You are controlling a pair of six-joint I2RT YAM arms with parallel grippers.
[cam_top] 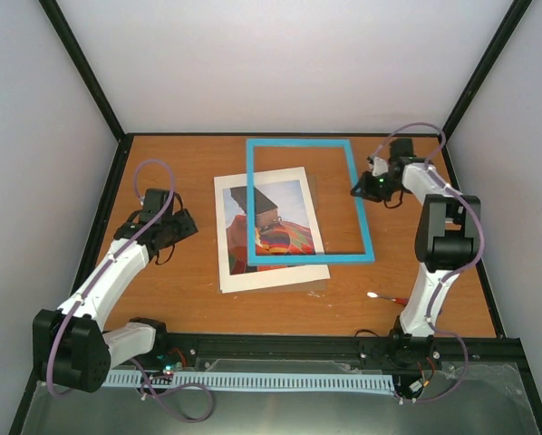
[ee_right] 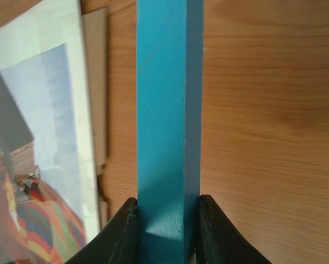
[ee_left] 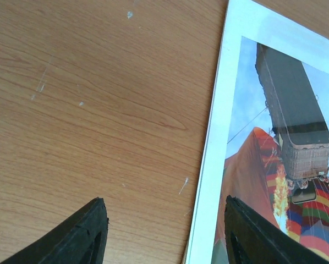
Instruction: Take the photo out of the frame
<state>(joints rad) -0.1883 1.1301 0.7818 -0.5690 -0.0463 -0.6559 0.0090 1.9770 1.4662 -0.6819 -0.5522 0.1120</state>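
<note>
With right gripper [ee_right: 167,223] clamped on the right rail of the frame [ee_right: 167,110], lift level and draw rightward, clear of the photo [cam_top: 275,227] lying flat on the table [cam_top: 180,163] under its left side, with the part-open left gripper [ee_left: 164,231] in the air left of the photo.

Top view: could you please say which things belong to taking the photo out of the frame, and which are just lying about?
Job: photo, blue frame, right pincer gripping it.
Lying about: small red item, brown board under the photo.
</note>
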